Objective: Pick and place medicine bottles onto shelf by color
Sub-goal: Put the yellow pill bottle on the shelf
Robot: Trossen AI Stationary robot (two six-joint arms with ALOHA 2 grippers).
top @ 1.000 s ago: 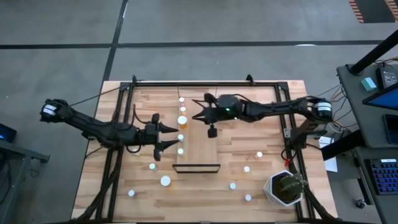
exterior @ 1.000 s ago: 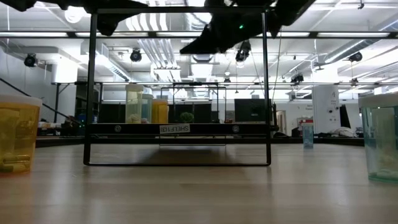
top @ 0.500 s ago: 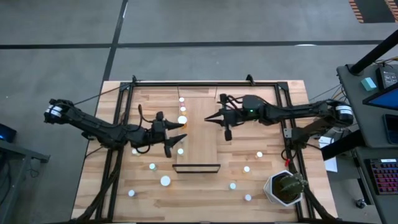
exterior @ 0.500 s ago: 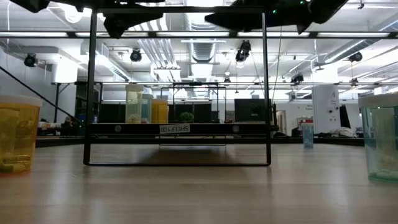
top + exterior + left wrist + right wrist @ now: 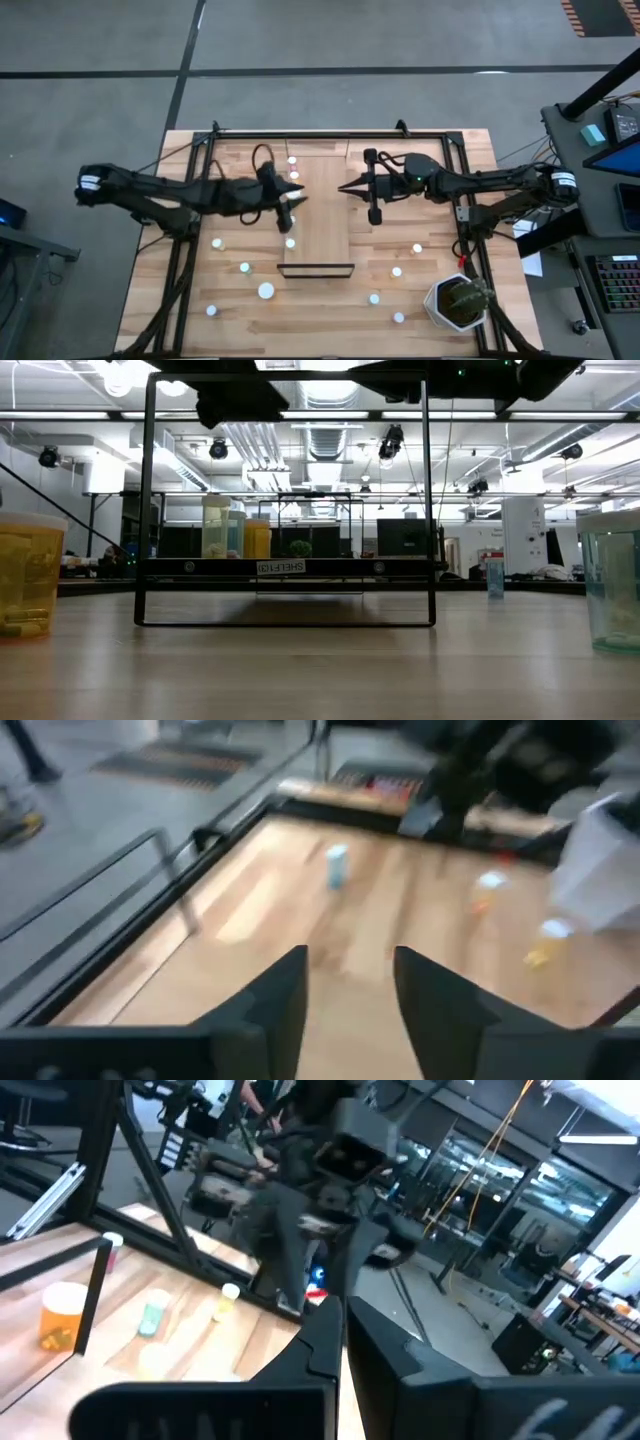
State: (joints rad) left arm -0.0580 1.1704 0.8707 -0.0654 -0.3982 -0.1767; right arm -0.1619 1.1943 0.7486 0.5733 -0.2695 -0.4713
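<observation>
The shelf [image 5: 325, 215], a light-wood plank with a dark rail [image 5: 316, 270] at its near end, lies mid-table. Several medicine bottles stand along its left edge [image 5: 292, 160], and others stand loose on the table at left [image 5: 244, 267] and right [image 5: 396, 271]. My left gripper [image 5: 296, 197] hovers over the shelf's left edge, open, with nothing between its fingers [image 5: 348, 990]. My right gripper [image 5: 345, 187] hangs above the shelf's far right part, shut and empty [image 5: 338, 1330]. In the low view an orange bottle [image 5: 25, 575] and a greenish one [image 5: 612, 575] stand close by.
A potted plant [image 5: 460, 302] stands at the near right corner. Dark frame bars [image 5: 195, 190] run along the table's left, far and right sides. Desks with gear [image 5: 610, 170] stand beyond the right edge.
My left gripper has swung toward the far edge and the shelf, tipping more level; its fingers stand closer together than before. My right gripper, still shut, has drawn back toward the table's right edge, off the shelf's middle, and its fingers have tipped upward.
</observation>
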